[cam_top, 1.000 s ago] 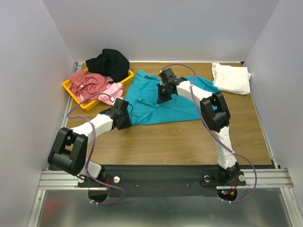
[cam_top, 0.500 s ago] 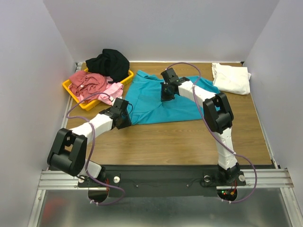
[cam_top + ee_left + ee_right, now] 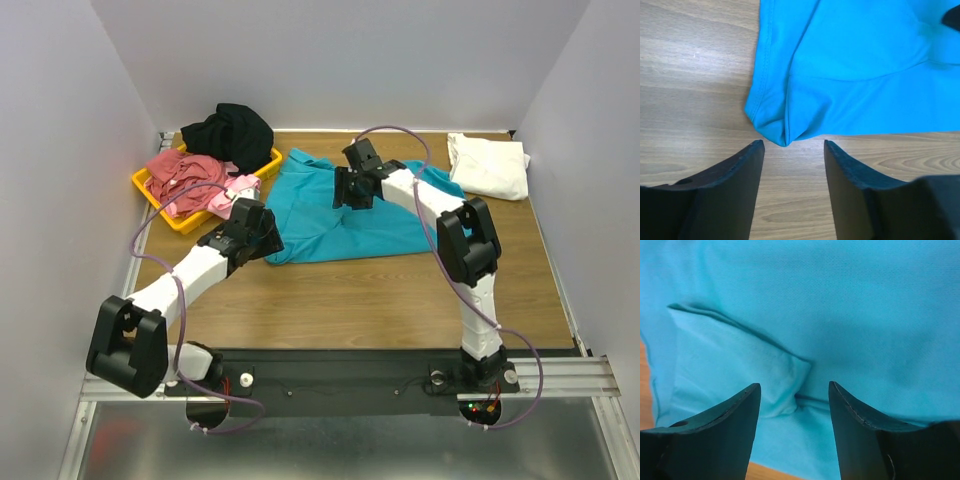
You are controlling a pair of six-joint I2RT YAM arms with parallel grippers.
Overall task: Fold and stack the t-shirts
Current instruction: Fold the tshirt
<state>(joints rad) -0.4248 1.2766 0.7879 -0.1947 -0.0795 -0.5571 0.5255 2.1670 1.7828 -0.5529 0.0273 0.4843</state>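
Note:
The teal t-shirt (image 3: pixel 340 225) lies spread on the wooden table, partly folded. Its near left corner (image 3: pixel 782 135) rests on the wood just ahead of my left gripper (image 3: pixel 792 145), which is open and holds nothing. In the top view the left gripper (image 3: pixel 262 240) sits at that corner. My right gripper (image 3: pixel 345 195) hovers over the shirt's middle, open, with a small loose fold (image 3: pixel 765 375) of teal cloth lying between and beyond its fingers (image 3: pixel 794 387). A white t-shirt (image 3: pixel 490 165) lies folded at the back right. Black (image 3: pixel 232 130), dusty red (image 3: pixel 185 175) and pink (image 3: pixel 235 195) shirts are heaped at the yellow tray.
The yellow tray (image 3: pixel 268 168) stands at the back left, the heap spilling over its rim. White walls close in the table on the left, back and right. Bare wood (image 3: pixel 380 295) runs between the teal shirt and the arm bases.
Both grippers have opened and let go of the teal cloth. The left arm has stretched forward and its elbow dropped; the right gripper has drawn back a little toward the far side.

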